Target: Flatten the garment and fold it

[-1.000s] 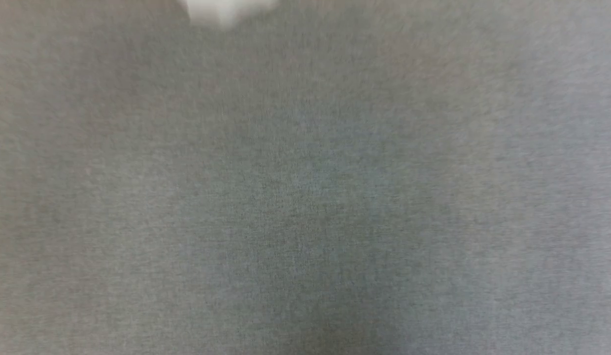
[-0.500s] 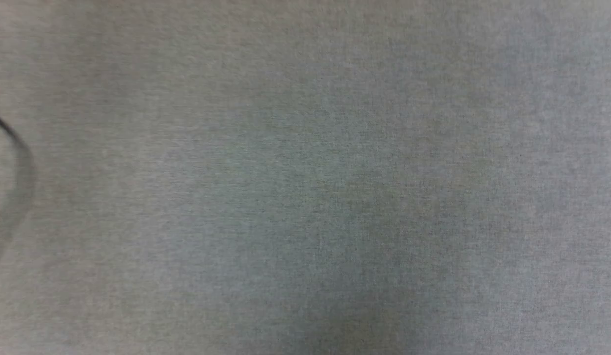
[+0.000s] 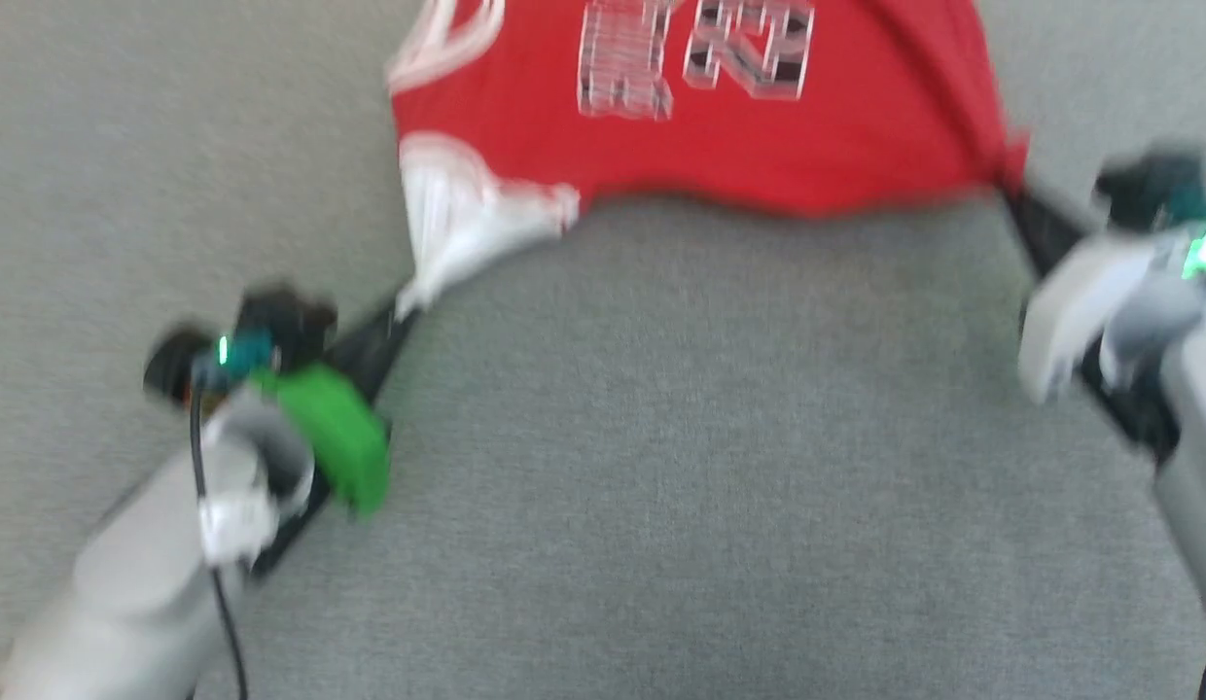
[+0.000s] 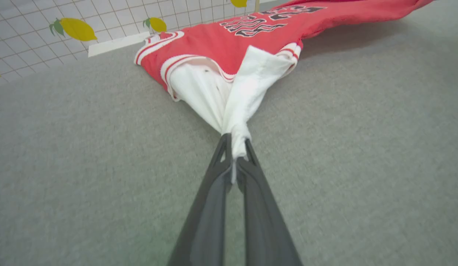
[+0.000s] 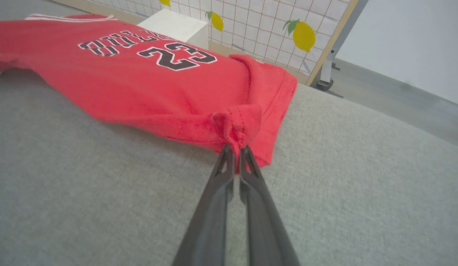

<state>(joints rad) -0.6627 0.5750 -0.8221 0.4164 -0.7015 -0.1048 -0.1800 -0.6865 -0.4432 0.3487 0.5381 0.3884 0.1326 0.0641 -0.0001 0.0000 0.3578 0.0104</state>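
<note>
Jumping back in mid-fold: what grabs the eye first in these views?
The red jersey, numbered 23, stretches across the top of the head view over the grey surface. The left claw is shut on its white sleeve at lower left, and the right claw pinches a red hem corner at the right.

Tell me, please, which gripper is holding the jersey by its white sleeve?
The left gripper: it pinches the white sleeve, while the right gripper pinches a bunched red corner of the jersey.
</note>
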